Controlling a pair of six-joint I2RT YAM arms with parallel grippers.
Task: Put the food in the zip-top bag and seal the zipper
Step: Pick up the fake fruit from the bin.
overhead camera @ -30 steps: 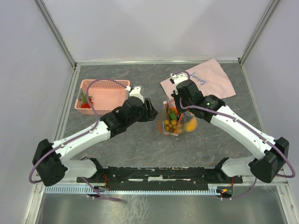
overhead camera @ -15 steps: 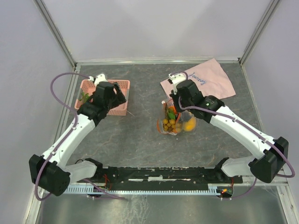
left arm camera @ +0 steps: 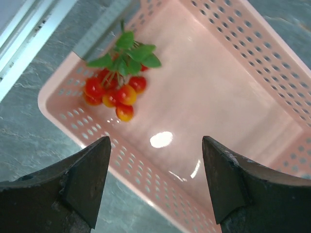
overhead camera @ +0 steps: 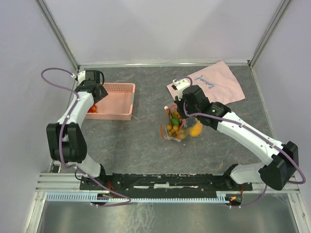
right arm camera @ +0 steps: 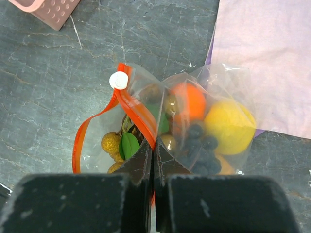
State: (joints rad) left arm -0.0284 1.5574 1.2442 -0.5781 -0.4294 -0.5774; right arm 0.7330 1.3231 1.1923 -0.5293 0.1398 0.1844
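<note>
1. Shows the left fingers (left arm camera: 82, 179) now at the left end of the pink basket (left arm camera: 272, 63), no longer over its right end as half a second ago; shows the zip-top bag (overhead camera: 177, 127) nudged slightly leftward.
2. Holds those fingers spread wide, gripping nothing, above a red berry cluster (left arm camera: 114, 92) with green leaves lying in the basket.
3. Pinches the zipper (right arm camera: 138, 114) between the closed right fingers (right arm camera: 146, 165).
4. Has the bag over the worktop (right arm camera: 58, 87), just beside the pink cloth (right arm camera: 272, 58), with the lemon (right arm camera: 228, 126), orange (right arm camera: 192, 102) and dark grapes (right arm camera: 199, 138) inside.

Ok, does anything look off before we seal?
Yes. A red berry cluster lies in the pink basket, outside the bag. The right gripper pinches the zipper, and the bag mouth gapes open.
</note>
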